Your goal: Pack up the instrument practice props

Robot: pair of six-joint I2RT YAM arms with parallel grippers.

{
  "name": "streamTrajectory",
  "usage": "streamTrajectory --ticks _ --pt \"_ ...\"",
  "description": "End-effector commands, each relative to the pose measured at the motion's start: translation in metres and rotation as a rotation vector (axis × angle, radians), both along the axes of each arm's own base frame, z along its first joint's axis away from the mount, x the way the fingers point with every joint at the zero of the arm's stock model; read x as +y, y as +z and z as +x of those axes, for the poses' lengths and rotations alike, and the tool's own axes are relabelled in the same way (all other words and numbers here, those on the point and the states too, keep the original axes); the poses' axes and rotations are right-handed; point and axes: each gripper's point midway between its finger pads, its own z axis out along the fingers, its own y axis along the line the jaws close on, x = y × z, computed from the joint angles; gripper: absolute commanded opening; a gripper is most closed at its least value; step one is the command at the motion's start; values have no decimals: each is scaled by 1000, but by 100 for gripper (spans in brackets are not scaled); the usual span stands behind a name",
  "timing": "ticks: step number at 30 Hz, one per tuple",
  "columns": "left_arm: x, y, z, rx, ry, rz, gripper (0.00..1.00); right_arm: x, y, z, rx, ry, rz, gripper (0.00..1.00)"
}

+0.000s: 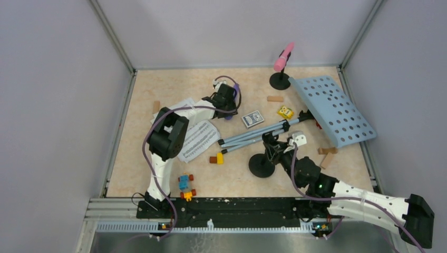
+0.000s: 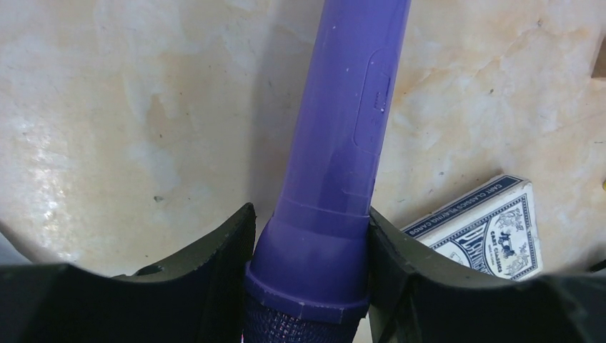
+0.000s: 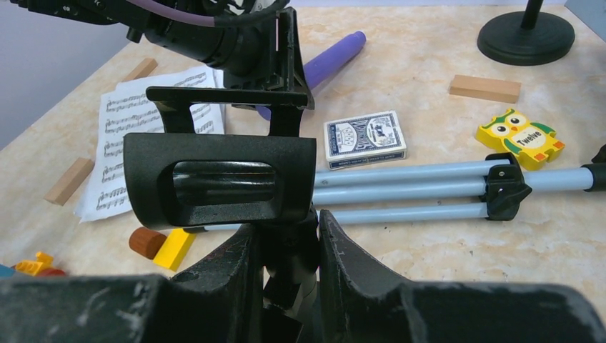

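Taking the card box (image 1: pixel 253 118) as the landmark, the sheet-music pages (image 1: pixel 197 139) lie well to its left on the worktop (image 1: pixel 232 179). Just left of the card box, the left end effector (image 2: pixel 309 243) is closed on the purple microphone (image 2: pixel 343 143), pinching the thick collar below the head, with the handle running out past the card box; whether the handle tip touches the worktop cannot be told. On the card box's near side, beyond the tripod legs (image 1: pixel 258 134), the right end effector (image 3: pixel 289 250) is clamped on the neck of the black mic holder (image 3: pixel 214 179), right under its clip. Behind and to the right of the card box, the pink microphone (image 1: pixel 283 57) stands in the second holder (image 1: pixel 280 80), and the pale blue music desk (image 1: pixel 332 108) lies further right. The step in hand looks like letting go of both gripped props. To do it well, set the purple microphone down level, since the long handle may sag from a grip at one end. Keep the mic holder standing still, because its heavy base sits just beside the tripod legs and could drag them. No container for packing shows.
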Motion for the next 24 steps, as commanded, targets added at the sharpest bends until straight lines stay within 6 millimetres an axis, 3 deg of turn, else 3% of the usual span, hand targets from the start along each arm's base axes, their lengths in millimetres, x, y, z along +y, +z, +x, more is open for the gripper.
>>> streamTrajectory --ticks 1,6,11,18,21,24 --pt "-7 -14 -18 75 13 -20 10 1 -6 -5 40 18 27 0" --pt "-14 -20 -48 93 -11 -22 50 -2 -7 -5 48 7 41 0" --pt "-22 -22 -68 114 -33 -23 72 -3 -8 -6 62 8 39 0" --pt "-18 -17 -79 124 -23 -18 89 -5 -1 -7 54 6 28 0" --pt "-14 3 -78 86 -18 -23 98 -7 14 -6 26 7 6 0" --pt "-16 39 -71 17 -31 -53 99 -7 37 -5 4 11 -20 0"
